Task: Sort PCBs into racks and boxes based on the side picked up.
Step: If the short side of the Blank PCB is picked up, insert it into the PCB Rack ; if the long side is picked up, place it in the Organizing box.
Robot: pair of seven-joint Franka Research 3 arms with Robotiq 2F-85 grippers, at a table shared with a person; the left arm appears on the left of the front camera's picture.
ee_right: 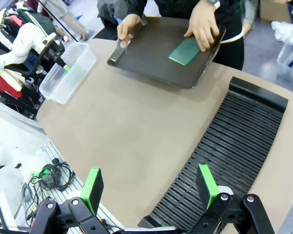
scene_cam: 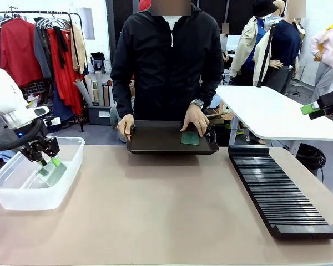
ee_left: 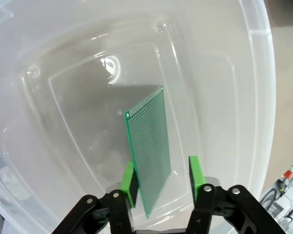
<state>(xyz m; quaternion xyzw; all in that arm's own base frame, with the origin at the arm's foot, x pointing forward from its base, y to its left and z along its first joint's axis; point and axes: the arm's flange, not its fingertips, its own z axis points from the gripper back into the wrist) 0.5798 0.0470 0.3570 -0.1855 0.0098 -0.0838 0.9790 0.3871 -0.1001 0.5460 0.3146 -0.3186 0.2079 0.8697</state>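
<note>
Rack [scene_cam: 283, 188] near end is closest to cam. It sits on the table [scene_cam: 155, 216] to the robot's right of the tray [scene_cam: 155, 138], nearer the robot. Slots all look empty. Right gripper [ee_right: 151, 190] hangs raised on that same side, well apart from the tray, fingers wide apart with nothing between.

Tray is at the table's far edge and the person is holding it. One hand [scene_cam: 125, 125] is on the end toward the tub. The other hand [scene_cam: 196, 118] is on the opposite end, fingers touching the tray PCB [scene_cam: 190, 138], which lies flat there.

Tub [scene_cam: 22, 200] is to the robot's left of the tray, nearer the robot. Left gripper [ee_left: 161, 170] is down inside it, pads apart. Tub PCB [ee_left: 149, 146] stands tilted between the pads, touching or just beside one, with a clear gap to the other. Reads as not clamped. Can't tell if its far end rests on the tub floor.

Handling, my read:
- **Material:** perfboard, so thin, stiff and light. It won't flex, but the smooth faces may slide on the pads.
- **Grip:** flat on the tray there's no way to get a finger under it. Pinch across the short width on the edges, or clamp both faces near one end if the person tilts it up.
- **Risks:** stay clear of the person's fingers. A tub drop is low risk. Rack slots are narrow, so the board has to go in edge-on and square.
</note>
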